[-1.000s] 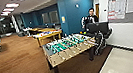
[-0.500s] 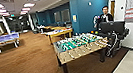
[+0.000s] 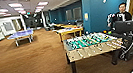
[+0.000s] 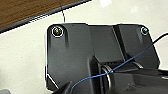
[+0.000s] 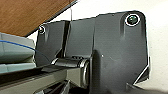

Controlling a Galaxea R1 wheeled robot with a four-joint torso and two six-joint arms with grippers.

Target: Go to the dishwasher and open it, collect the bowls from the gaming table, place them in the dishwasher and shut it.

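- Far off to my left across the brown carpet (image 3: 23, 65) stands a blue ping-pong table (image 3: 21, 34); it has no part in my job.
- Ahead and a little to the right of my body is the gaming table (image 3: 91, 44), its green field and rods in plain sight, well apart from both my pincers.
- I cannot make out bowls on it from here; small bright objects sit near its far right corner, too blurred to name.
- Just beyond the table's right end a person (image 3: 122, 14) stands behind a dark monitor (image 3: 130, 28).
- I see no dishwasher anywhere around me, so I cannot say whether it stands open.
- My judgement: I am on the collecting leg, with nothing picked up yet; gathering the bowls, loading them and closing the door all remain.
- My wrist cameras look down past the arms at pale floor (image 4: 25, 62) beside a strip of carpet.
- Whether my left or right pincer is spread or pressed together, I cannot tell.
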